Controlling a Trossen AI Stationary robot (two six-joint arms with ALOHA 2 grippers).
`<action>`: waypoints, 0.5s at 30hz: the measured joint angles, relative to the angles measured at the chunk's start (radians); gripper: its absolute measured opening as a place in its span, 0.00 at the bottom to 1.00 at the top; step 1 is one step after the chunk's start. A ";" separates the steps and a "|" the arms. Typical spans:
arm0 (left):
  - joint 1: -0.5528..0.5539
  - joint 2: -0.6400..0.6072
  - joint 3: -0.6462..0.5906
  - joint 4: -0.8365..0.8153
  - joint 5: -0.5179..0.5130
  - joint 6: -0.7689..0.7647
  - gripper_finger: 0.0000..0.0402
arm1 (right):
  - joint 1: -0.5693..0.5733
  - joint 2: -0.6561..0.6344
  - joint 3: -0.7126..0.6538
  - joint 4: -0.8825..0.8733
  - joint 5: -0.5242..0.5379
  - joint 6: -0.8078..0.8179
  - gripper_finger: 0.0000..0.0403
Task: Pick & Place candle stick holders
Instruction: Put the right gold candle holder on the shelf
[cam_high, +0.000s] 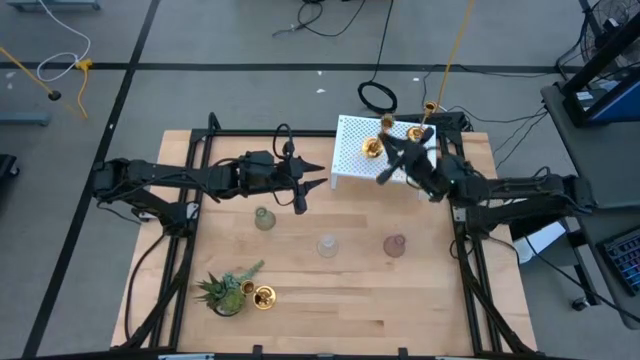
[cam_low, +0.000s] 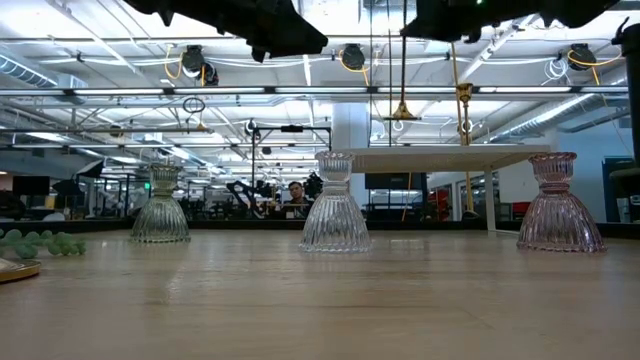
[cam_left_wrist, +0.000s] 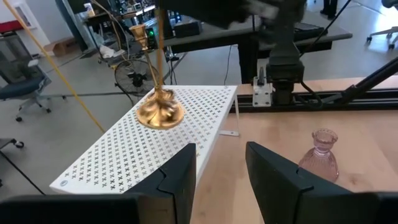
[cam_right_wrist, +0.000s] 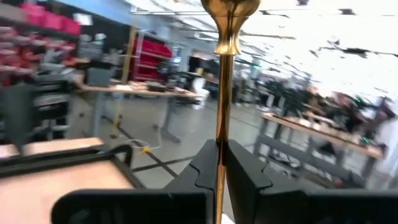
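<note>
Three brass holders (cam_high: 372, 148), three glass holders (cam_high: 327, 245), one plant (cam_high: 226, 290).

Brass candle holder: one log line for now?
right tool: shut on brass candle holder | over white rack | left tool: open, empty

Floor (cam_high: 250, 90): grey, crossed by dark tape lines, with loose black and yellow cables.
Ceiling (cam_low: 110, 60): white trusses, pipes, bright strip lights.
Furniture: office chair (cam_left_wrist: 18, 81), desks (cam_right_wrist: 130, 93), red shelving (cam_right_wrist: 146, 53).
Table (cam_high: 330, 290): pale wood planks.
</note>
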 joint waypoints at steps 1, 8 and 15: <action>0.000 0.000 0.000 0.001 0.000 -0.001 0.37 | -0.026 0.008 0.000 0.006 -0.002 0.017 0.02; 0.000 0.000 0.000 0.005 0.000 -0.002 0.37 | -0.168 0.077 0.000 -0.022 0.066 0.074 0.02; 0.000 0.000 0.000 0.005 0.000 -0.002 0.37 | -0.253 0.145 0.000 -0.019 0.060 0.156 0.02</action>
